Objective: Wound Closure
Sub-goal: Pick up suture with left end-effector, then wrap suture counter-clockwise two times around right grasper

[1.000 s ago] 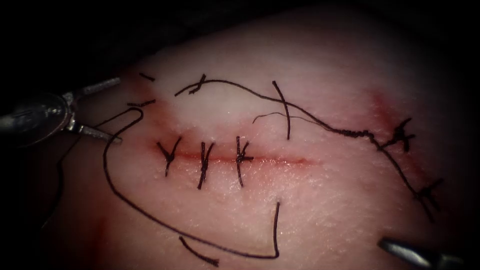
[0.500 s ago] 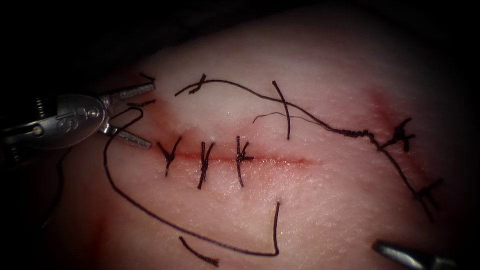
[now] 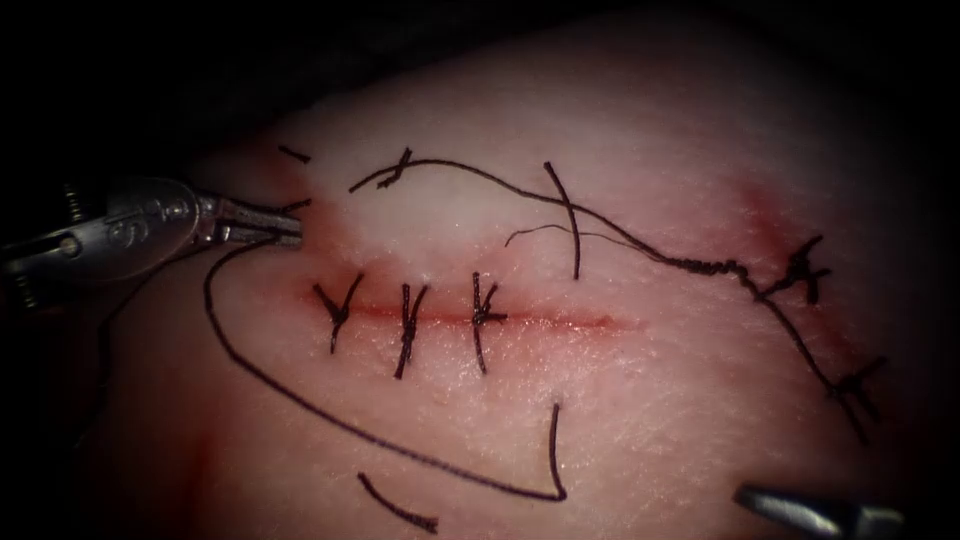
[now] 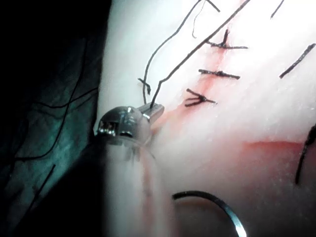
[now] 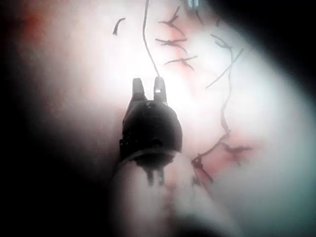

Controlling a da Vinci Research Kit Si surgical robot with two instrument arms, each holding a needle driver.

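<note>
Dark thread (image 3: 300, 405) is clamped in the left tool (image 3: 290, 231), left of the cut (image 3: 560, 321); needle (image 4: 217, 205) lies free; right tool (image 5: 148, 88) apart, empty.

In the endoscope view the tissue (image 3: 620, 400) is lit at the centre, and heavy darkness is seen from nine round to one o'clock. Glare is thrown off the left pincer (image 3: 285, 228). In the left wrist view the tissue is washed out by strong light; the near shaft is blurred. In the right wrist view the right pincer (image 5: 147, 91) is silhouetted against a bright patch.
</note>
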